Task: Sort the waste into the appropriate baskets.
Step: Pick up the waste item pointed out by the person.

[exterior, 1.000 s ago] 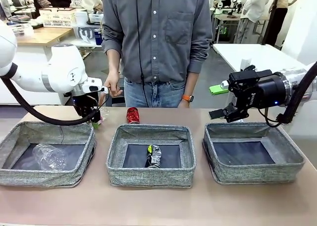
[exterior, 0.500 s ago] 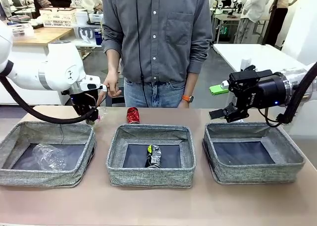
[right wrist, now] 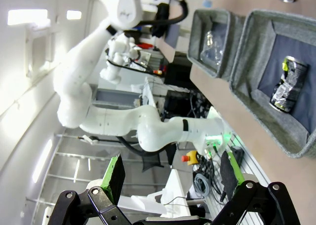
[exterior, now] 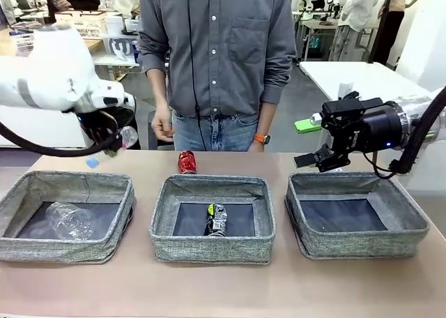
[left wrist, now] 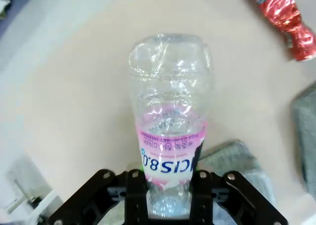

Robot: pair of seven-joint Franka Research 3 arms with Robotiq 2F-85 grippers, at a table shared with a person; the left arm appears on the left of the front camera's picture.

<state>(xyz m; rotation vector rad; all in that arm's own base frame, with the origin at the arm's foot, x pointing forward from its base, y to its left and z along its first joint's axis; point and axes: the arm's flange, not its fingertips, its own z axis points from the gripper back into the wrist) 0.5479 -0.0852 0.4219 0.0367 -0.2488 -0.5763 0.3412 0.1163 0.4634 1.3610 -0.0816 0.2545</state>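
My left gripper [exterior: 108, 142] is shut on a clear pink-labelled bottle [exterior: 126, 136], held in the air above the far rim of the left basket [exterior: 70, 190]. In the left wrist view the bottle [left wrist: 170, 111] sticks out from between my fingers [left wrist: 134, 181], over the tabletop. A crushed clear bottle [exterior: 67, 220] lies in the left basket. A dark can [exterior: 217, 219] lies in the middle basket [exterior: 212, 186]. Behind that basket a red can [exterior: 187, 162] rests on the table. My right gripper [exterior: 322, 159] hangs open and holds nothing, above the far left corner of the right basket [exterior: 411, 224].
A person stands at the far side of the table, one hand [exterior: 163, 129] hanging near the red can. The right wrist view looks sideways at the middle basket [right wrist: 247, 52] with the dark can [right wrist: 285, 87].
My left arm has risen and swung left, lifting the pink-labelled bottle off the table. The person's hand has drawn back a little. The right arm has stayed still.
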